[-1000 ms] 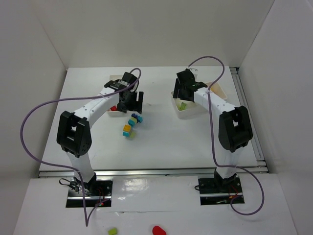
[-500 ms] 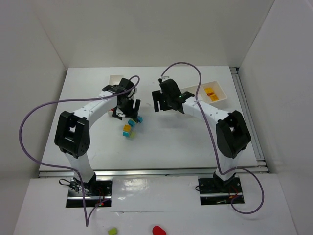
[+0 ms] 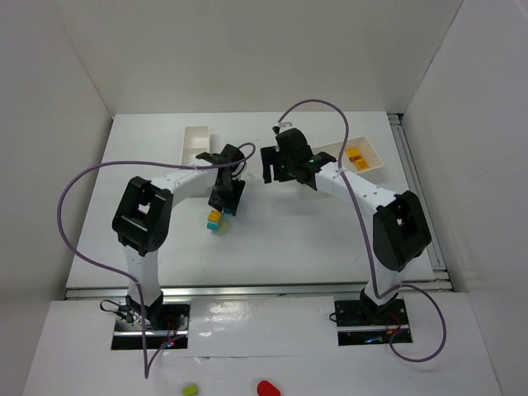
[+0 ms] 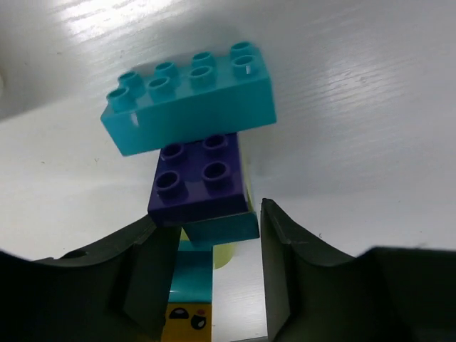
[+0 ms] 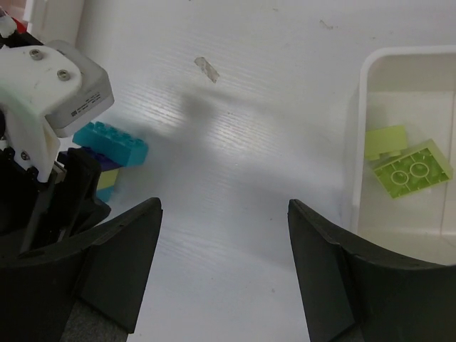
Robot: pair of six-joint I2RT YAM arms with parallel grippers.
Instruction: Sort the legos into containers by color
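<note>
Left claw (image 4: 214, 221) straddling the purple lego stack (image 4: 196, 182), grip unclear, should squeeze squarely before lifting; right claw (image 5: 224, 206) gapes empty

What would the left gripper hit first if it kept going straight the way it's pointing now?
Probably the dark purple square plastic brick, right at the left gripper's fingertips on a teal piece; the long cyan plastic brick lies just beyond. Depth is unclear.
</note>
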